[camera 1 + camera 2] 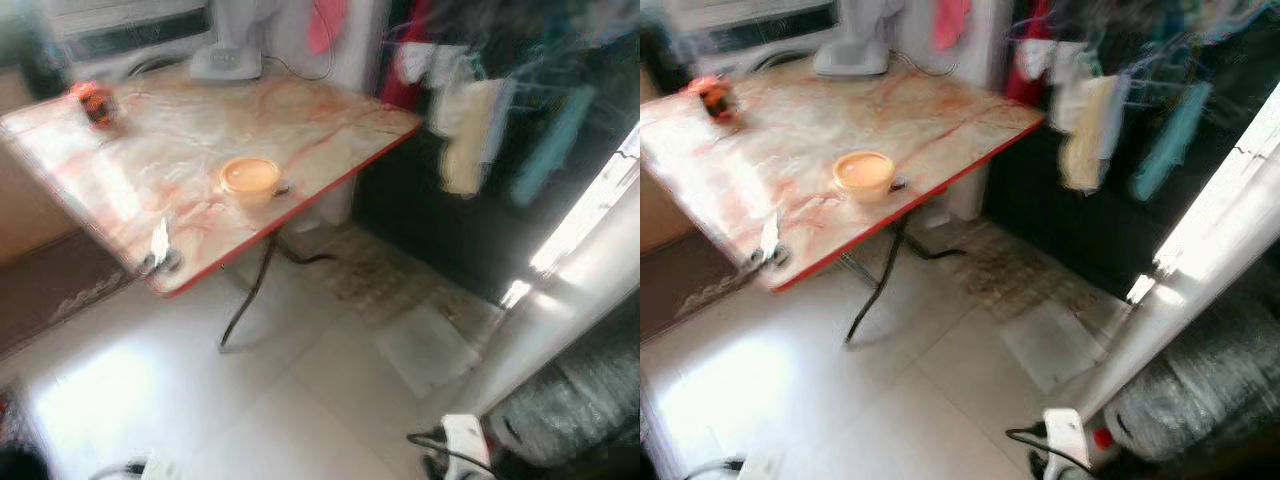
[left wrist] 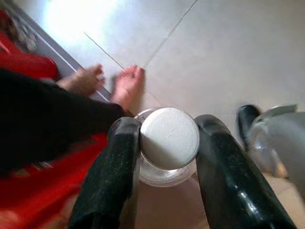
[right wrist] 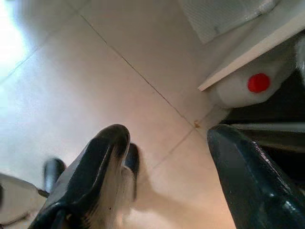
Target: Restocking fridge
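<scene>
White lid: a clear jar with a white screw lid (image 2: 169, 138) sits between my left hand's two black fingers (image 2: 112, 176), which press its sides, so I read the left hand (image 2: 167, 157) as clamped on the jar.
Where the jar is: carried low over the pale tiled floor (image 2: 228, 57), not on any shelf or desk.
Right hand: the right hand (image 3: 167, 157) hangs over the same tiles with its fingers wide apart and nothing between them.
Desk: in the head views a marbled, red-edged desk (image 1: 330, 120) lies at about 11 o'clock, with an orange tub (image 1: 249, 177) near its front edge, a small dark and red jar (image 1: 97, 103) at its far corner and a white fan base (image 1: 226, 60) at the back.
At 1 o'clock: clothes (image 1: 470, 130) hang on a rack against a dark background.
At 5 o'clock: a white panel edge (image 1: 1200, 270), perhaps a door, and a dark wrapped bundle (image 1: 1200, 400); I cannot tell whether this is the fridge.
Person: bare feet (image 2: 126, 83) and a dark trouser leg stand on the tiles close to my left hand.
Done so far: I judge one item is picked up and in transit.
Left to do: reach the fridge, put the jar inside and let go; the tub on the desk may be waiting too.
Caution: the head views are blurred, so I am likely on the move.
</scene>
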